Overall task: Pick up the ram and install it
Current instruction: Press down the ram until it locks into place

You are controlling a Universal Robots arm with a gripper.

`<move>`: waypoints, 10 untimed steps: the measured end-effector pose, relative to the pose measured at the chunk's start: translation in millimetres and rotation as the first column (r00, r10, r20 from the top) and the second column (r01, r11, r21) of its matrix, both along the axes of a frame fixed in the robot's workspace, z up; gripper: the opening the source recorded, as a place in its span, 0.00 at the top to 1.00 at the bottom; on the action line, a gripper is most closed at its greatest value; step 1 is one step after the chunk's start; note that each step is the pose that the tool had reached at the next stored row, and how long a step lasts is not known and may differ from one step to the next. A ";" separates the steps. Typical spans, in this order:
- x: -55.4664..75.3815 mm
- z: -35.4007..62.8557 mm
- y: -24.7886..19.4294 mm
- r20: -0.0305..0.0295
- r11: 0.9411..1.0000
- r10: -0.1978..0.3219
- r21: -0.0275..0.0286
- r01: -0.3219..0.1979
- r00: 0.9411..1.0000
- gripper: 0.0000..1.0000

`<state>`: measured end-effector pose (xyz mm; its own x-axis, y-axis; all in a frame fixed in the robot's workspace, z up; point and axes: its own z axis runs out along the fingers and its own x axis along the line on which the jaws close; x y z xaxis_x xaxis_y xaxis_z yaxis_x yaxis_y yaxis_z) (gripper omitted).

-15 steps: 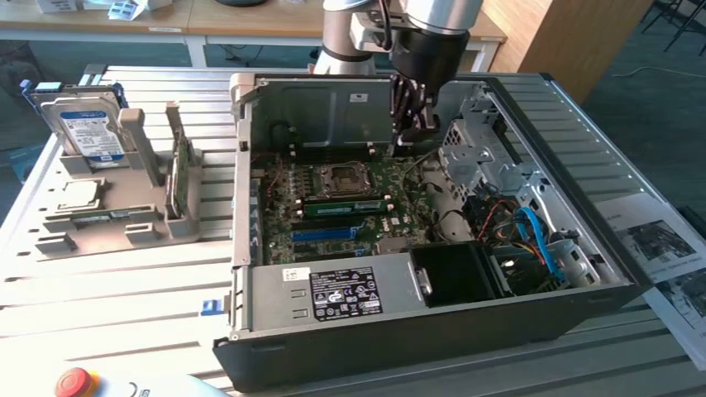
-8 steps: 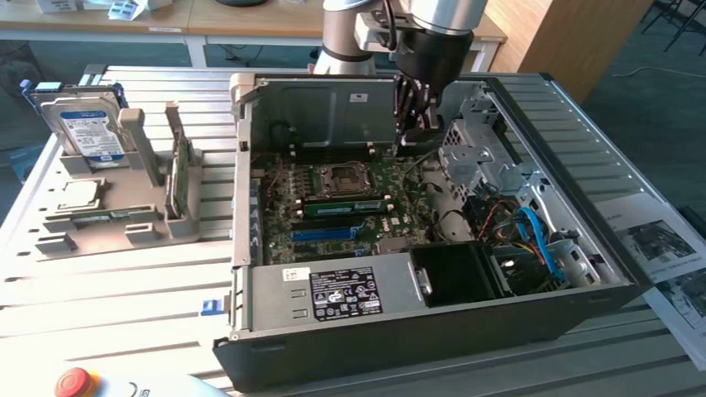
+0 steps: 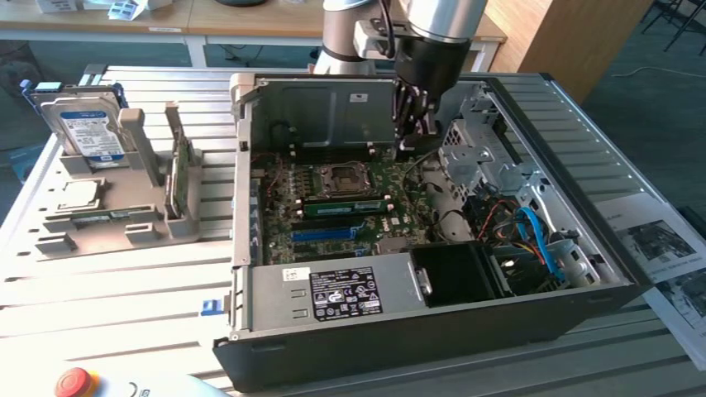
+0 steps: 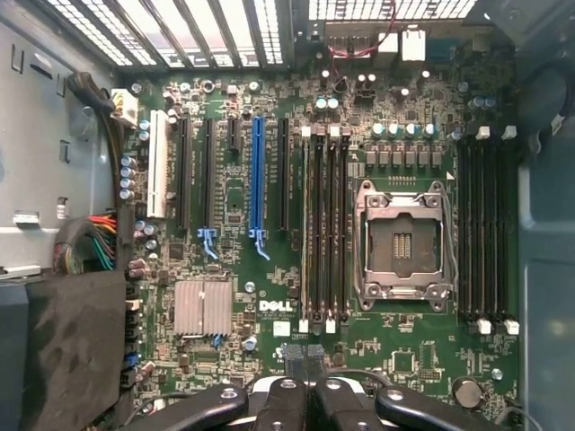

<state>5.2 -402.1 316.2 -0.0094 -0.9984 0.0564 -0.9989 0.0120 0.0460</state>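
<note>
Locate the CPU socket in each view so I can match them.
Exterior view: the CPU socket sits to the exterior view's left of the gripper.
Wrist view: the CPU socket lies between two banks of memory slots.
Shared landmark: the blue expansion slot.

One gripper (image 4: pixel 305 359) directly above one motherboard (image 4: pixel 377 346): one processor socket (image 4: pixel 402 242), one blue slot (image 4: pixel 258 180), one white slot (image 4: pixel 158 166), two banks of memory slots (image 4: pixel 325 224), one heatsink (image 4: pixel 202 307). Well away from gripper: one hard drive (image 3: pixel 94 132), one ram stick (image 3: pixel 177 169), one red button (image 3: pixel 75 382).
</note>
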 end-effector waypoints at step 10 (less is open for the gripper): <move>0.0 -6.8 0.0 0.000 1.000 0.000 0.000 0.000 1.000 0.90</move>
